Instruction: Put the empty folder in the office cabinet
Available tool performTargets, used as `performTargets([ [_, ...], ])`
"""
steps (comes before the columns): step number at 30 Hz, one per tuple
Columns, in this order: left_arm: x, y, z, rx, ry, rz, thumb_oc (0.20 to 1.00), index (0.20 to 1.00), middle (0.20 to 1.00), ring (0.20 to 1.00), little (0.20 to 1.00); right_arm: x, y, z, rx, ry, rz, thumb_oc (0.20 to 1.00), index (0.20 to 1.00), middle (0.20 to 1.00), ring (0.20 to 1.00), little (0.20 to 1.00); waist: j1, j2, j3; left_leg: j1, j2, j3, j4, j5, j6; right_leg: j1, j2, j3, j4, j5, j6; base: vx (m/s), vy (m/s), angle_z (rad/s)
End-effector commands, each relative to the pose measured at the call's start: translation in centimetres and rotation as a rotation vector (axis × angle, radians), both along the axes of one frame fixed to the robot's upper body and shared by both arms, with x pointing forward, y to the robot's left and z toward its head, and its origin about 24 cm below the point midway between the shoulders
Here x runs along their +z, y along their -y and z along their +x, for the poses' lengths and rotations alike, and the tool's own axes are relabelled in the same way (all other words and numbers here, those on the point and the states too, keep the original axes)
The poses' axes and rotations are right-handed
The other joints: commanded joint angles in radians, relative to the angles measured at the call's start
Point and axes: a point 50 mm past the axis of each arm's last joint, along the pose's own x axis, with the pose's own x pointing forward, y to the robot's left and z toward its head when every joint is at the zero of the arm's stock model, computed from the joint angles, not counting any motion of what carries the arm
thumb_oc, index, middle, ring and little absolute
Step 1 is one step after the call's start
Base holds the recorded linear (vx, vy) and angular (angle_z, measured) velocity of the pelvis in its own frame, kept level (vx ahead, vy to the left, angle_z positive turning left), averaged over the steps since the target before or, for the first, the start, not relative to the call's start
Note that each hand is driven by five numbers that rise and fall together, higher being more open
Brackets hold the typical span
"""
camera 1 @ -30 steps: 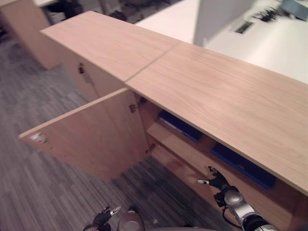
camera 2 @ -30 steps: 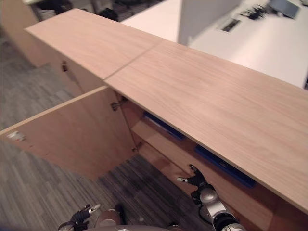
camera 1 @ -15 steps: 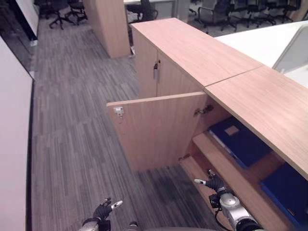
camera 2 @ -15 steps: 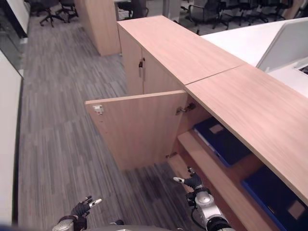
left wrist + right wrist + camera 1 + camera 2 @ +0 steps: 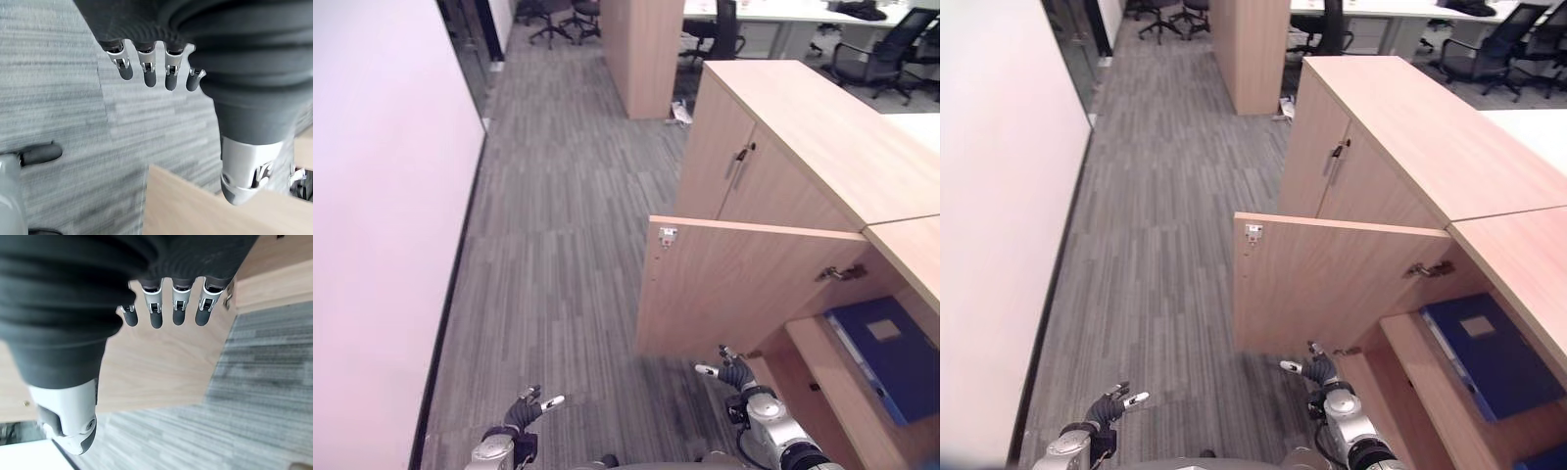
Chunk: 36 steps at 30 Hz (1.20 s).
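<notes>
A blue folder (image 5: pixel 879 351) lies flat on the upper shelf inside the wooden office cabinet (image 5: pixel 822 137), whose door (image 5: pixel 744 286) stands wide open. Part of a second blue folder (image 5: pixel 1542 460) shows beside it on the same shelf. My right hand (image 5: pixel 734 374) hangs low in front of the open door's bottom edge, fingers relaxed and holding nothing; its wrist view looks onto the door panel (image 5: pixel 161 367). Over the carpet at the lower left my left hand (image 5: pixel 524 415) is also open and empty, fingers (image 5: pixel 149 73) loose.
A white wall (image 5: pixel 382 196) runs along the left. Beside the open door is a closed cabinet door with a handle (image 5: pixel 740 163). A tall wooden unit (image 5: pixel 646 49) and office chairs (image 5: pixel 553 12) stand at the far end of the grey carpeted aisle (image 5: pixel 558 225).
The camera has swung left, so the cabinet now sits at the right and the aisle and wall have come into view. Both hands stay low and empty.
</notes>
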Motion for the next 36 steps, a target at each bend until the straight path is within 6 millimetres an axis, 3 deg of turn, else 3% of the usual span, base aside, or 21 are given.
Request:
performTargets([
  [1, 1.3, -0.1, 2.6, -0.041, 0.105, 0.03, 1.0, 1.0, 1.0, 1.0, 1.0, 0.9, 0.8, 1.1, -0.041, 0.069, 0.01, 1.0, 1.0, 1.0, 1.0, 1.0, 0.001, -0.005, -0.007, -0.029, 0.07, 0.002, 0.012, -0.001, -0.09, 0.072, 0.018, 0.008, -0.083, 0.03, 0.047, 0.03, -0.036, 0.22],
  [9, 0.8, 0.2, 1.5, -0.031, 0.088, 0.026, 1.0, 1.0, 1.0, 1.0, 1.0, 0.5, 2.1, -0.3, -0.03, 0.034, -0.036, 1.0, 1.0, 1.0, 1.0, 1.0, -0.004, 0.002, -0.026, -0.026, 0.077, 0.005, -0.001, 0.012, -0.116, 0.148, 0.022, -0.014, -0.211, 0.06, 0.047, 0.02, -0.07, 0.03],
  [21, 2.5, 0.3, 3.3, -0.071, 0.198, 0.031, 1.0, 1.0, 1.0, 1.0, 1.0, -0.7, 6.0, -4.4, -0.094, -0.089, -0.124, 1.0, 1.0, 1.0, 1.0, 1.0, -0.058, 0.024, -0.005, 0.0, 0.103, 0.037, 0.001, 0.013, -0.134, 0.163, 0.036, 0.017, -0.247, 0.062, 0.038, 0.0, -0.077, -0.07],
  [28, 3.8, -0.2, 5.4, -0.053, 0.267, 0.04, 1.0, 1.0, 1.0, 1.0, 1.0, -0.3, 6.7, -4.1, -0.091, -0.079, -0.141, 1.0, 1.0, 1.0, 1.0, 1.0, -0.094, 0.042, -0.002, 0.029, 0.136, 0.075, 0.011, 0.015, -0.154, 0.171, 0.061, 0.059, -0.27, 0.055, 0.026, 0.02, -0.074, -0.27],
  [32, 4.7, -0.6, 7.0, 0.007, 0.322, 0.029, 1.0, 1.0, 1.0, 1.0, 1.0, 0.3, 6.9, -3.3, -0.084, -0.041, -0.141, 1.0, 1.0, 1.0, 1.0, 1.0, -0.11, 0.03, 0.016, -0.018, 0.178, 0.077, 0.129, 0.011, -0.18, 0.172, 0.082, 0.085, -0.282, 0.039, 0.006, -0.02, -0.086, -0.2],
  [34, 5.0, -0.7, 7.5, 0.02, 0.345, 0.024, 1.0, 1.0, 1.0, 1.0, 1.0, 0.6, 7.1, -2.9, -0.075, -0.03, -0.153, 1.0, 1.0, 1.0, 1.0, 1.0, -0.112, 0.024, 0.027, -0.048, 0.191, 0.051, 0.197, 0.013, -0.196, 0.18, 0.088, 0.098, -0.29, 0.033, -0.001, 0.0, 0.01, -0.17],
  [36, 5.4, -0.5, 8.1, 0.028, 0.367, 0.017, 1.0, 1.0, 1.0, 1.0, 1.0, 0.8, 7.4, -2.7, -0.069, -0.03, -0.166, 1.0, 1.0, 1.0, 1.0, 1.0, -0.099, 0.02, 0.034, -0.08, 0.179, -0.022, 0.18, 0.009, -0.192, 0.176, 0.087, 0.117, -0.294, 0.032, 0.005, 0.03, 0.053, -0.33],
])
